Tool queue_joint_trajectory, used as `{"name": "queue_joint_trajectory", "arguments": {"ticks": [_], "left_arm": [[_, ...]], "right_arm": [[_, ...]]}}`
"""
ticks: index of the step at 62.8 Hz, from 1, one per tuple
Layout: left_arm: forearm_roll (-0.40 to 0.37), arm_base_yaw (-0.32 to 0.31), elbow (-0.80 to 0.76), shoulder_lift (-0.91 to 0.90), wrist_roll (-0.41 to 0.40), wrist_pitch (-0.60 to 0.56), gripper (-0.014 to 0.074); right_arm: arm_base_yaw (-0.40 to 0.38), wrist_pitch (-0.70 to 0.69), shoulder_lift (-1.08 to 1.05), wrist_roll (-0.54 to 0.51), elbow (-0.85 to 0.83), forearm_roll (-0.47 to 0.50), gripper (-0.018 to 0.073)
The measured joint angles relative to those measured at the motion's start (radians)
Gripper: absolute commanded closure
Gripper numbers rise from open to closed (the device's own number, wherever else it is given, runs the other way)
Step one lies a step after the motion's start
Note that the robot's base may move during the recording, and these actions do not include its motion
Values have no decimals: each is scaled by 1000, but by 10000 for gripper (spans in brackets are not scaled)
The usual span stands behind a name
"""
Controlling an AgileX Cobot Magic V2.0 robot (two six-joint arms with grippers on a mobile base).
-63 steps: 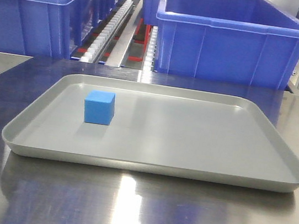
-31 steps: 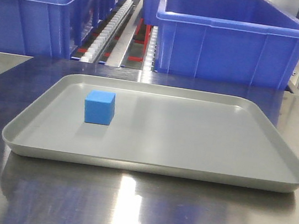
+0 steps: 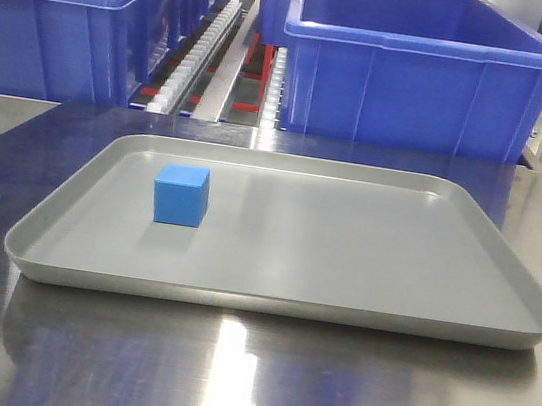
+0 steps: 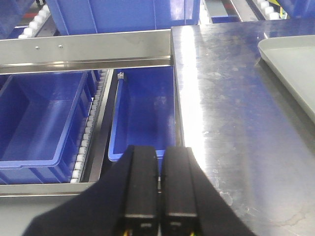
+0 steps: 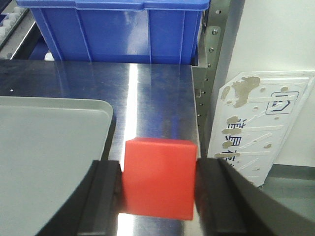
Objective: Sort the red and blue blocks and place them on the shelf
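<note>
The blue block [image 3: 180,194] sits on the left part of the grey tray [image 3: 278,300] in the front view, with no gripper near it. The red block [image 5: 158,178] hangs over the steel tabletop just right of the tray's corner [image 5: 74,110]. My right gripper [image 5: 158,169] is shut on it, one finger on each side. My left gripper [image 4: 160,152] is shut and empty, above the table's left edge. Ahead of it runs the shelf's steel front rail [image 4: 88,49], and the shelf's white roller tracks [image 3: 206,53] show behind the tray. Neither gripper appears in the front view.
Large blue bins [image 3: 421,73] stand on the rack behind the tray, and more bins [image 4: 44,118] lie on the tier below the left gripper. A steel upright [image 5: 211,73] and a white scuffed panel [image 5: 261,118] lie right of the table edge.
</note>
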Motion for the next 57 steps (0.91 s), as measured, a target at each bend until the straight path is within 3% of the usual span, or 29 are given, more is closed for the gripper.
{"name": "queue_joint_trajectory", "arguments": {"ticks": [57], "left_arm": [[0,0,0,0,0,0,470]], "right_arm": [[0,2,0,0,0,0,510]]}}
